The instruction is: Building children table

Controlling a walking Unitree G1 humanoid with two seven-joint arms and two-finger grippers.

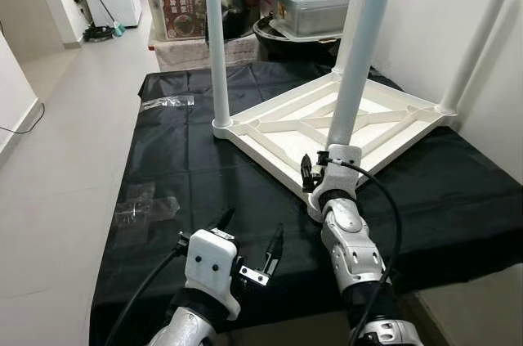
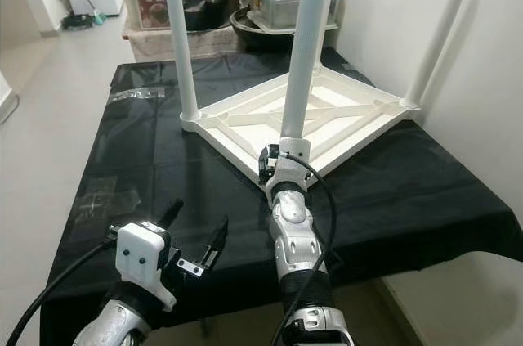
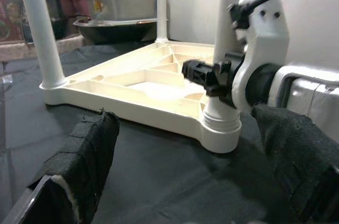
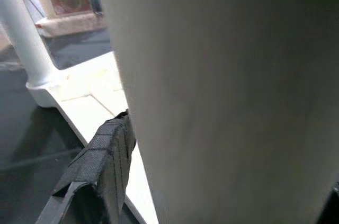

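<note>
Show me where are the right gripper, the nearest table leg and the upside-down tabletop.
right gripper (image 1: 320,173), left eye view, between its fingertips at the leg's base.
nearest table leg (image 1: 359,68), left eye view, middle of the white shaft.
upside-down tabletop (image 1: 270,148), left eye view, rim of its ribbed underside.

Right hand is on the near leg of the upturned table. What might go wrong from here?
1. The right hand is open at the near leg, low, by its socket; the tall leg may tilt and bind in the thread if turned off-axis.
2. The tabletop lies loose on the black cloth, and the left hand hangs open, apart from it, so twisting may spin the whole table.
3. The cloth may bunch or slide underneath.
</note>
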